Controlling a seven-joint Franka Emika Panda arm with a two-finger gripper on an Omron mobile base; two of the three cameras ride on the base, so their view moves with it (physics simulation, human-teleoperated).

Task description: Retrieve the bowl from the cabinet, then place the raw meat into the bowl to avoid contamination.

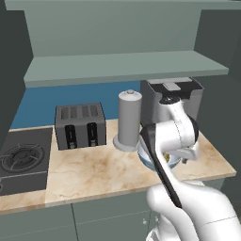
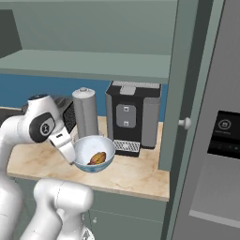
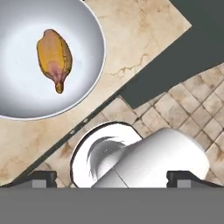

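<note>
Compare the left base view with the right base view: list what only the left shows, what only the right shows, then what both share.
Left base view alone: a stove burner at the counter's left end.

Right base view alone: the raw meat lying inside the bowl, a cabinet door knob, and a dark display panel on the tall unit at the right.

Both: the toaster, the marble counter, the grey canister, the coffee machine, the cabinet with its inner shelf, and the blue wall. In the left view the arm covers most of the bowl.
</note>
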